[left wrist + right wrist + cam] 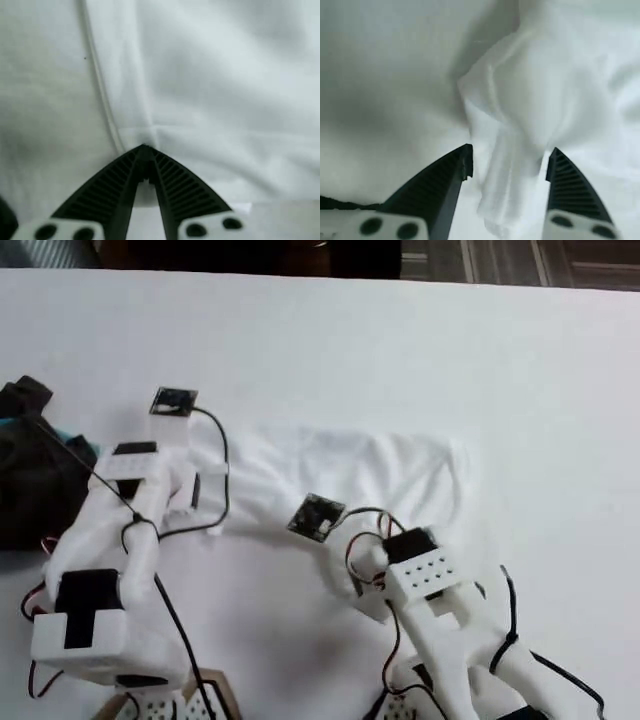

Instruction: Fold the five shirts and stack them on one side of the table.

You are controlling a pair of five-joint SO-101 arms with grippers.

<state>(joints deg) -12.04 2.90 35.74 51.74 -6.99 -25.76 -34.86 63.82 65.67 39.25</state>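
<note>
A white shirt (370, 475) lies spread and creased on the white table (330, 350), its body running across the middle. My left gripper (145, 150) is down at the shirt's left edge (205, 502), fingers shut with the tips pinching the fabric beside a hem seam (102, 95). At the shirt's near edge, my right gripper (510, 152) stands open close above the cloth. A bunched fold of the shirt (512, 185) lies between its two fingers. In the high view the right arm (425, 580) covers that near edge.
A heap of dark clothes with a teal piece (35, 475) sits at the table's left edge, just beyond the left arm (110, 540). The far half and right side of the table are bare white surface.
</note>
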